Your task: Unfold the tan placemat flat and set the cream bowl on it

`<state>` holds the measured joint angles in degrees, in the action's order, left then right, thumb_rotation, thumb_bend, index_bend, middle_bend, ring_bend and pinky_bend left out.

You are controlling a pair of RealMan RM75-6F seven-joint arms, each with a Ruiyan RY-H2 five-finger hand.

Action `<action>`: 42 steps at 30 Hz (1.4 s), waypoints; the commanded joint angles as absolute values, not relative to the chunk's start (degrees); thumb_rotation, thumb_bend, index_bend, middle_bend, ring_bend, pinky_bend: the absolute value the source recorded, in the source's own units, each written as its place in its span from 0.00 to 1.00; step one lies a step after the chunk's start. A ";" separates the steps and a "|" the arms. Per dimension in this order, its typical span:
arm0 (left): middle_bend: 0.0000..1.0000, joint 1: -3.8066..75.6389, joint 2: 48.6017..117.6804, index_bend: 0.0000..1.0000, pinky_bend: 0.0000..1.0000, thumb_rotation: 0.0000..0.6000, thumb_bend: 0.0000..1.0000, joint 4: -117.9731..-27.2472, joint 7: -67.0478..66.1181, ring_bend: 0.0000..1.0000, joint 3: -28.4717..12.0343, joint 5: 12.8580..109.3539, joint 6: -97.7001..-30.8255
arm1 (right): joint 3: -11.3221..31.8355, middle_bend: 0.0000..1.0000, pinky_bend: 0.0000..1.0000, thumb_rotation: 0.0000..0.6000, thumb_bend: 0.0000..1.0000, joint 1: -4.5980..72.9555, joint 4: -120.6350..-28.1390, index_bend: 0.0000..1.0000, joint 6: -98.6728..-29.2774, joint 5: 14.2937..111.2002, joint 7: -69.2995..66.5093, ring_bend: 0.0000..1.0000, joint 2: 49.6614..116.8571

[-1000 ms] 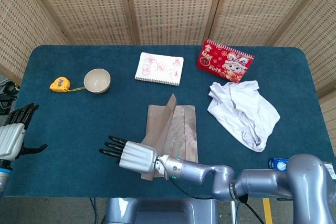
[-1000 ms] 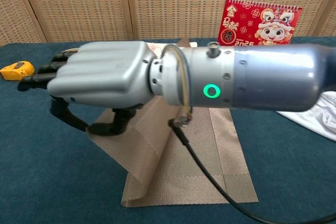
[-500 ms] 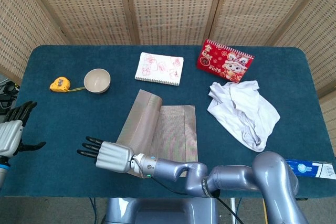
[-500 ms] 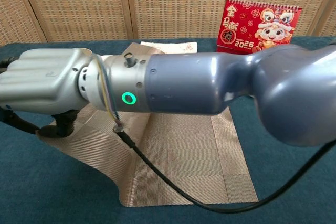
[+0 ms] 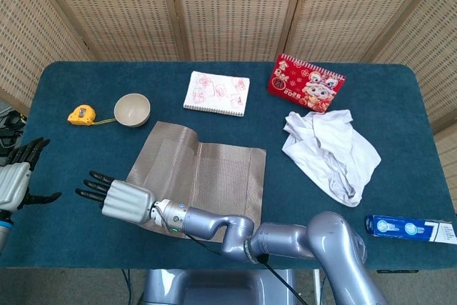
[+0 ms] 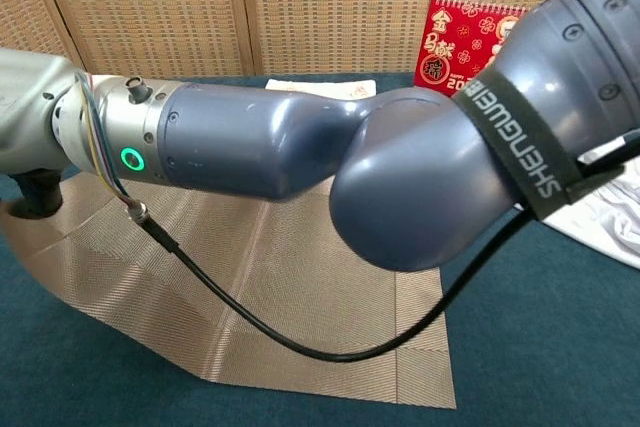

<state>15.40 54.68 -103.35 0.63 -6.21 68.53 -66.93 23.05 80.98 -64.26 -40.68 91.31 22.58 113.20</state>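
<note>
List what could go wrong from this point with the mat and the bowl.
The right hand sits at the left edge of the mat; pulling away could drag that flap and wrinkle it again. The bowl stands close to the mat's far left corner, beside the tape measure; a reach for it might knock either.

Placemat (image 5: 200, 169): tan, fine woven ribbing. Bowl (image 5: 132, 109): cream. Bench (image 5: 400, 141): dark teal. Tape measure (image 5: 81, 114): yellow. Calendar (image 5: 305, 83): red, cartoon print. Cloth (image 5: 332, 151): white.
</note>
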 commanded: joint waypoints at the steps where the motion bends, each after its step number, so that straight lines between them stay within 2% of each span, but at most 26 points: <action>1: 0.00 15.58 54.79 0.00 0.00 1.00 0.00 -103.26 0.46 0.00 -6.23 68.45 -66.73 | 22.94 0.00 0.00 1.00 0.00 81.06 -62.95 0.00 -41.90 90.66 23.67 0.00 113.43; 7: 0.00 15.86 55.08 0.00 0.00 1.00 0.00 -103.50 -0.33 0.00 -6.05 68.46 -66.51 | 21.56 0.00 0.00 1.00 0.00 79.23 -65.85 0.00 -43.72 89.80 24.94 0.00 110.31; 12: 0.00 15.85 55.79 0.00 0.00 1.00 0.00 -103.79 -1.88 0.00 -5.75 68.65 -67.13 | 19.54 0.00 0.00 1.00 0.00 75.38 -73.11 0.00 -46.59 89.98 27.05 0.00 103.48; 17: 0.00 15.88 56.12 0.00 0.00 1.00 0.00 -104.30 -2.97 0.00 -5.41 68.97 -67.36 | 16.18 0.00 0.00 1.00 0.00 69.89 -79.41 0.00 -47.63 87.13 30.46 0.00 97.29; 18: 0.00 15.89 56.21 0.00 0.00 1.00 0.00 -104.55 -3.33 0.00 -5.22 69.25 -67.41 | 14.10 0.00 0.00 1.00 0.00 67.26 -81.27 0.02 -47.20 85.02 30.98 0.00 95.10; 20: 0.00 15.86 56.27 0.00 0.00 1.00 0.00 -104.78 -3.73 0.00 -5.08 69.45 -67.57 | 12.22 0.00 0.00 1.00 0.06 65.25 -84.14 0.05 -46.52 83.28 32.10 0.00 92.48; 22: 0.00 15.82 56.38 0.00 0.00 1.00 0.00 -105.17 -4.32 0.00 -4.84 69.84 -67.81 | 8.65 0.00 0.00 1.00 0.28 62.38 -87.80 0.10 -45.26 81.11 33.71 0.00 88.50; 24: 0.00 15.76 56.47 0.00 0.00 1.00 0.00 -105.39 -4.69 0.00 -4.71 69.97 -68.01 | 6.78 0.00 0.00 1.00 0.39 60.83 -90.36 0.11 -44.95 79.80 34.62 0.00 86.37; 25: 0.00 15.73 56.50 0.00 0.00 1.00 0.00 -105.48 -4.85 0.00 -4.65 70.03 -68.10 | 5.84 0.00 0.00 1.00 0.42 60.15 -91.37 0.11 -44.72 79.22 34.90 0.00 85.54; 28: 0.00 15.65 56.56 0.00 0.00 1.00 0.00 -105.75 -5.22 0.00 -4.52 70.19 -68.35 | 3.31 0.00 0.00 1.00 0.41 58.48 -93.60 0.12 -44.59 78.78 35.24 0.00 83.63; 32: 0.00 15.59 56.67 0.00 0.00 1.00 0.00 -106.01 -5.75 0.00 -4.34 70.42 -68.61 | 0.06 0.00 0.00 1.00 0.38 56.45 -95.40 0.20 -45.06 80.33 34.35 0.00 82.01; 34: 0.00 15.61 56.79 0.00 0.00 1.00 0.00 -106.11 -6.17 0.00 -4.17 70.66 -68.66 | -3.19 0.00 0.00 1.00 0.38 54.80 -96.84 0.22 -45.11 82.32 33.24 0.00 81.08; 42: 0.00 15.55 57.16 0.00 0.00 1.00 0.00 -106.07 -7.00 0.00 -3.83 70.93 -68.93 | -9.16 0.00 0.00 1.00 0.38 50.28 -97.74 0.26 -47.98 88.93 30.25 0.00 80.16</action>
